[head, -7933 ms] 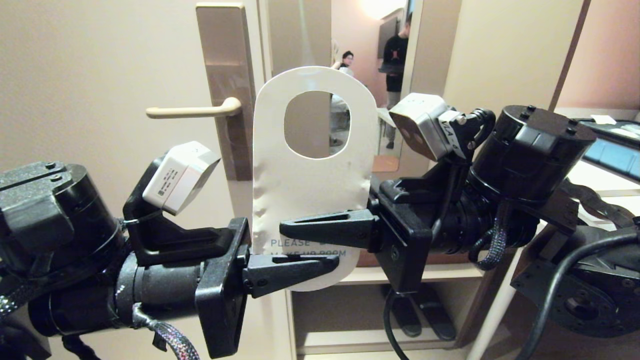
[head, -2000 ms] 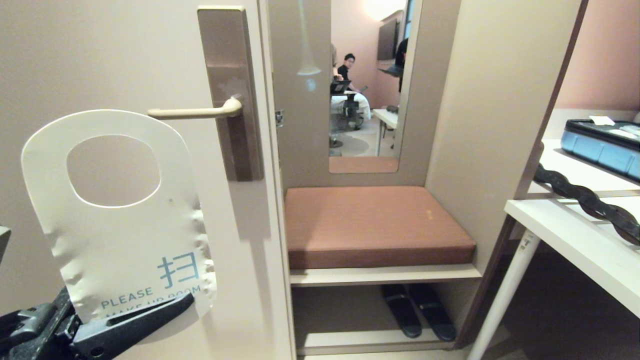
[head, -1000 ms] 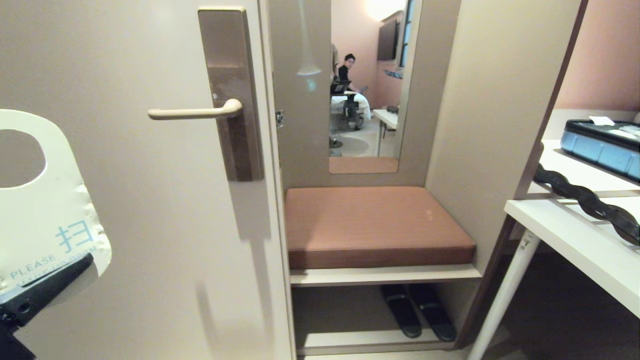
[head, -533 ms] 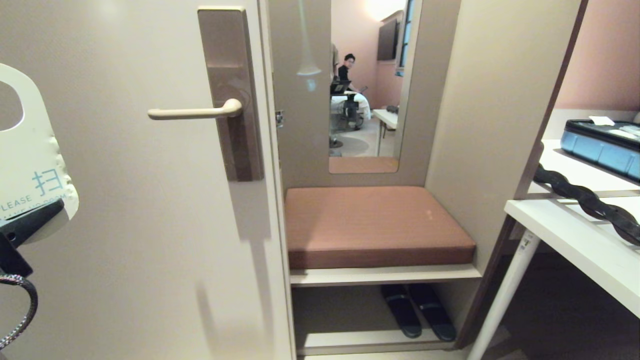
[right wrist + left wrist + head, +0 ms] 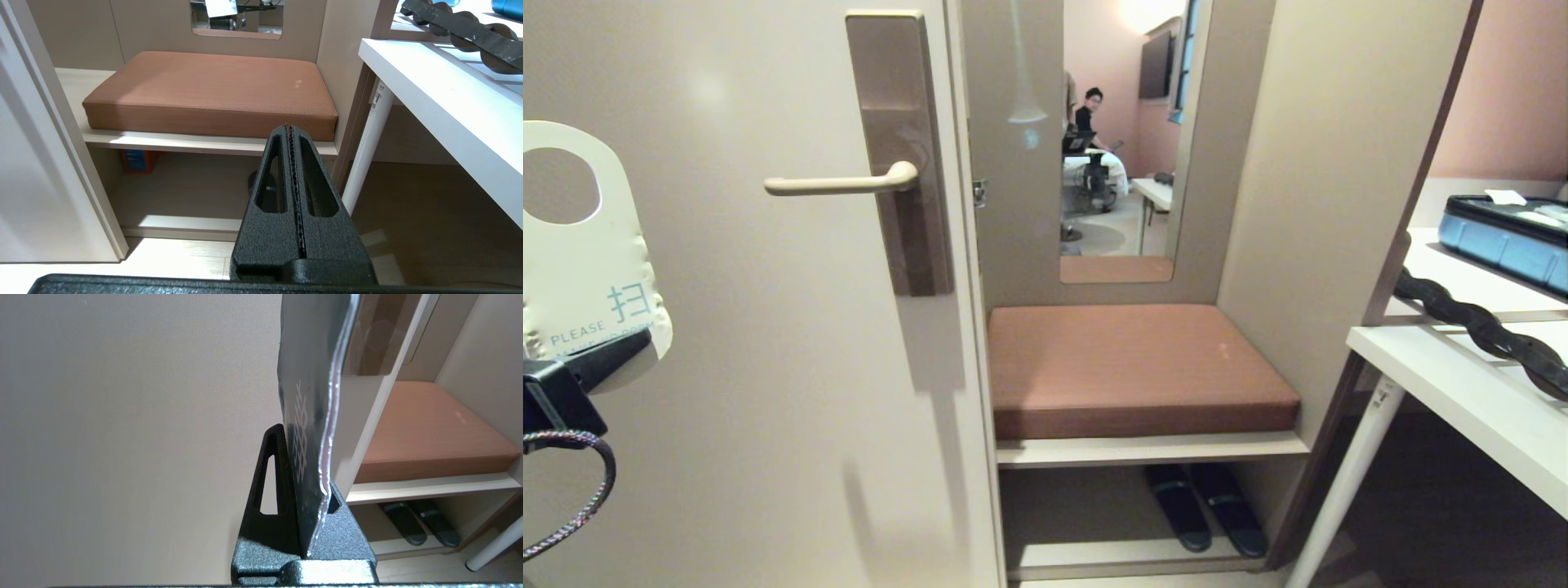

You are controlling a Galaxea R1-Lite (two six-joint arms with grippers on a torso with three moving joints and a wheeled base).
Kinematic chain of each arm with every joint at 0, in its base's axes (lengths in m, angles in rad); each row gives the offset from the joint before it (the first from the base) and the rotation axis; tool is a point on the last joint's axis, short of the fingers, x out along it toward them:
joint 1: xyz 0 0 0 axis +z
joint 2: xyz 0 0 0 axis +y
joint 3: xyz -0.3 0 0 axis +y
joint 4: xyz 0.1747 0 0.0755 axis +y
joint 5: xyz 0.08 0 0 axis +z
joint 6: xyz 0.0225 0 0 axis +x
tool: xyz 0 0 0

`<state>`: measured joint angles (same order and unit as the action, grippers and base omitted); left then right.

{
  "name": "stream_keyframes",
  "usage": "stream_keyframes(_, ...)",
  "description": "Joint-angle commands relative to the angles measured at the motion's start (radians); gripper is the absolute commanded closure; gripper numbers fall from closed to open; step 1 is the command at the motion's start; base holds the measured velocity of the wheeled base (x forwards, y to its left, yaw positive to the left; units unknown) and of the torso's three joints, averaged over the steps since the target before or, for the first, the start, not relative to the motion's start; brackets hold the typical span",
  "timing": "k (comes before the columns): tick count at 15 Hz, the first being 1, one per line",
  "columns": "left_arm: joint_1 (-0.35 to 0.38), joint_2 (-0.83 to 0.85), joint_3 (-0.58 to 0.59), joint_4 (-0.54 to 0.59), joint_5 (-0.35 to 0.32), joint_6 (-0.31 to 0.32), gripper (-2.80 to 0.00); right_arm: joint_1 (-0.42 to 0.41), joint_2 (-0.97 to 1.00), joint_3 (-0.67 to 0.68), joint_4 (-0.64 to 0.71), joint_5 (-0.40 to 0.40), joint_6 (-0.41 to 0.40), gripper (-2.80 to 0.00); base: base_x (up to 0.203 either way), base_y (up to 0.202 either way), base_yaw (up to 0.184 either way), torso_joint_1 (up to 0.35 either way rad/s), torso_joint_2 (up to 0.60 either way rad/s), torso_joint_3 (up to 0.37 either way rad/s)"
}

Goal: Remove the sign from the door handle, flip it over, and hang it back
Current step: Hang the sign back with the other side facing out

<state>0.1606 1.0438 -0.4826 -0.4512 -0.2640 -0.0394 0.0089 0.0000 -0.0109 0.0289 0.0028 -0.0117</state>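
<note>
Clamping the sign (image 5: pixel 572 269) by its lower edge, your left gripper (image 5: pixel 605 359) holds it upright, white face out, left of the door handle (image 5: pixel 837 184), while your right gripper (image 5: pixel 291 134) hangs low, jaws shut empty.

Left gripper (image 5: pixel 613 355) clamped on sign (image 5: pixel 580 269); right gripper (image 5: pixel 291 132) closed, empty

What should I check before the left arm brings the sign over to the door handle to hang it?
1. Grip: left gripper shut on the flat white door-hanger sign's lower end: ok.
2. Face toward the head camera: white "PLEASE" side: ok.
3. Slim beige lever door handle bare, nothing hung on it: ok.
4. Oval hole upright, above the grip: ok.
5. Hole lined up with the lever's free end: not ok, the sign sits well left of it.
6. Right gripper shut, clear of the door: ok.
</note>
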Motion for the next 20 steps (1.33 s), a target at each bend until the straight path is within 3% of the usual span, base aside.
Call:
stream_keyframes(1, 0.000, 0.031, -0.007, -0.003, -0.001, 0.000, 0.00, 0.000, 0.000, 0.000, 0.000, 0.000, -0.001, 0.00, 0.000, 0.000, 0.000, 0.000, 0.00, 0.000)
stream_keyframes(4, 0.000, 0.084, -0.045, -0.013, -0.001, 0.001, 0.00, 0.001, 0.000, 0.000, 0.000, 0.000, -0.001, 0.00, 0.000, 0.000, 0.000, 0.000, 0.00, 0.000)
stream_keyframes(12, -0.001, 0.259, -0.047, -0.264, -0.005, -0.003, 0.00, 0.000, 0.000, 0.000, 0.000, 0.000, -0.001, 0.00, 0.000, 0.000, 0.000, 0.000, 0.00, 0.000)
stream_keyframes(20, -0.025, 0.352, -0.050, -0.307, -0.006, -0.001, 0.00, 0.000, 0.000, 0.000, 0.000, 0.000, -0.001, 0.00, 0.000, 0.000, 0.000, 0.000, 0.00, 0.000)
